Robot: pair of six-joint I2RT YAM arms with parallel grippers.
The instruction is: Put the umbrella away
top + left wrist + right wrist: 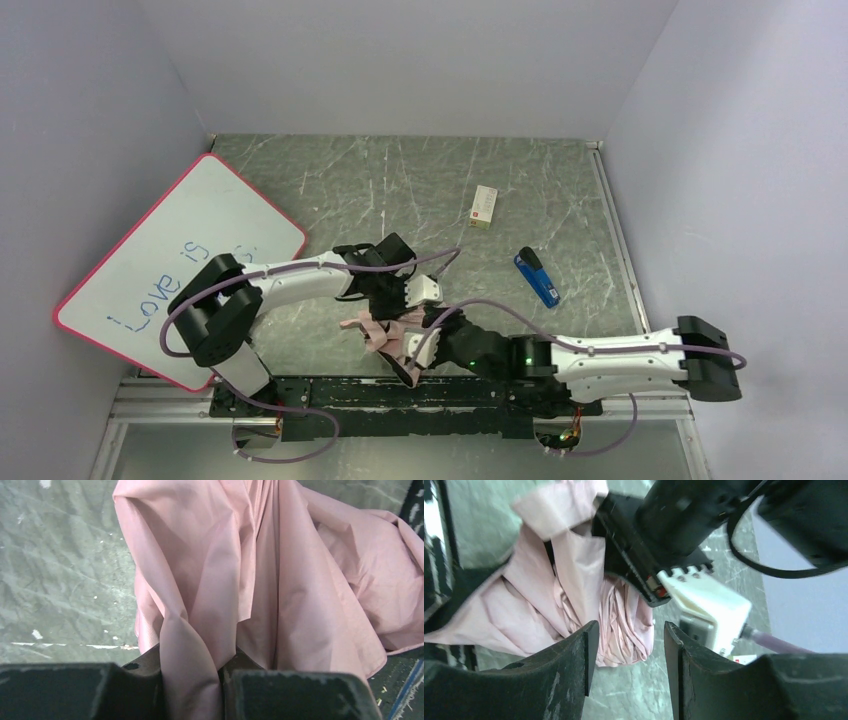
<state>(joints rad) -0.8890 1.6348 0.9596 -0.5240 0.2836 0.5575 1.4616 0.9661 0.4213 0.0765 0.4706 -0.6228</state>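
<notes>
Left pincer [192, 677] clamps a fold of umbrella [280, 580], cut off beyond it; right pincer [631, 630] gapes, blurred fabric just past its tips

The left tool [192, 685] blocks the umbrella [569, 590] before the right tool [629, 645].

Top view: umbrella [385, 335] mostly covered by left arm [290, 275] and right arm [600, 360]; handle, ribs not discernible. Whiteboard [170, 260] writing runs behind left arm. Print on small box [484, 207] too small to read.
</notes>
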